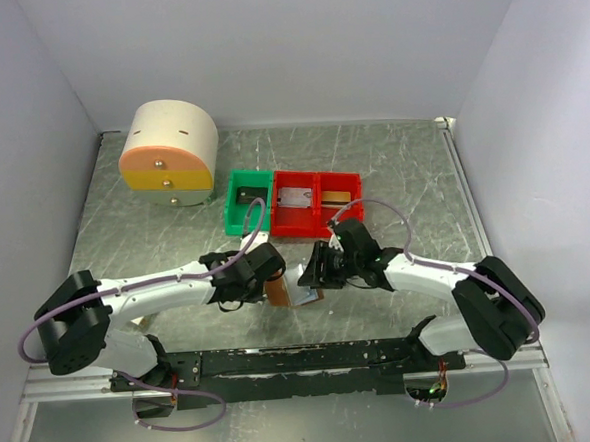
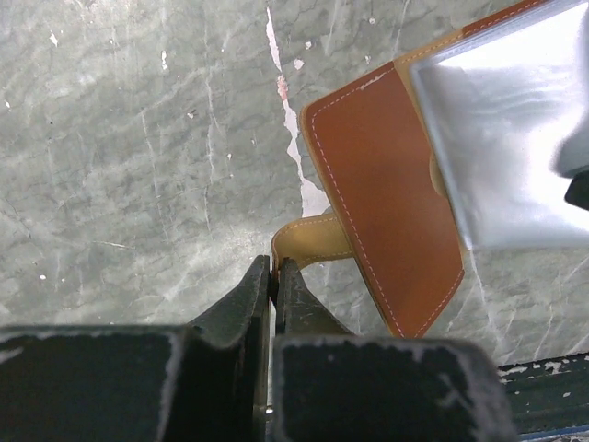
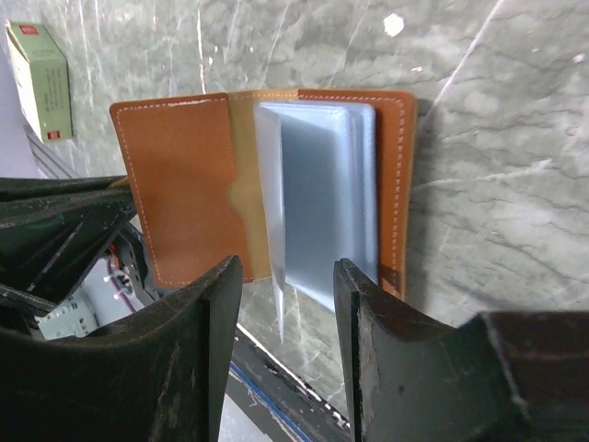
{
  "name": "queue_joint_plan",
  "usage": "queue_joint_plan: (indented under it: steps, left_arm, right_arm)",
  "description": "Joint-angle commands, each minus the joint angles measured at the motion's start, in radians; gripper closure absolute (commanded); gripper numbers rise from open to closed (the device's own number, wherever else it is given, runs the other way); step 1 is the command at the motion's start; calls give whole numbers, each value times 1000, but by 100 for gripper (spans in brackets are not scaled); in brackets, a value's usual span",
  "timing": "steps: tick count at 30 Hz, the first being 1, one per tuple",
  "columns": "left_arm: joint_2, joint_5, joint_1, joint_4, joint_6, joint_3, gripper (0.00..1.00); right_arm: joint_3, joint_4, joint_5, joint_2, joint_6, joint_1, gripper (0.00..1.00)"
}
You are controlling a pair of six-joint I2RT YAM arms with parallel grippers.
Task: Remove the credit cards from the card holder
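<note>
The card holder (image 3: 184,184) lies open on the marbled table, brown flap to the left and pale-blue leaves (image 3: 317,198) fanned up on the right. My left gripper (image 2: 274,267) is shut on its small tan tab (image 2: 308,241), pinning that edge. My right gripper (image 3: 287,272) stands open at the holder's near edge. One thin pale leaf hangs between its fingers (image 3: 216,304), touching neither. I cannot tell any credit cards apart from the leaves. From above, both grippers (image 1: 271,281) (image 1: 308,275) meet over the holder (image 1: 279,290).
A green bin (image 1: 247,202) and a red double bin (image 1: 317,202) sit just behind the grippers. A round drawer unit (image 1: 169,154) stands at the back left. A small pale box with red marks (image 3: 41,78) lies nearby. The black rail (image 1: 303,359) marks the near edge.
</note>
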Motion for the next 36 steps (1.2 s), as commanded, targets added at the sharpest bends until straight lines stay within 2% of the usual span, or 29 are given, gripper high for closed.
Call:
queue_joint_plan:
  steps: [1,12,17,21,32,36]
  left_arm:
    - [12,3,4,24,-12,1,93]
    - [6,-6,4,15,-10,10,93]
    - [-6,-4,8,24,-33,0,93]
    - [-22,11,23,24,-64,-20,93]
    - [-41,46,66,50,-77,-70,93]
    - [-43,69,87,70,-81,-88,93]
  right_arm:
    - [44,40,-15,31,-4,36,55]
    - [127,29,2,99,-31,126,54]
    - [148,127,-75,150,-6,156,53]
    - [135,225,-103,181,41,165,47]
    - [15,485,-106,284,209,164,42]
    - [1,505,-88,332,240,166,44]
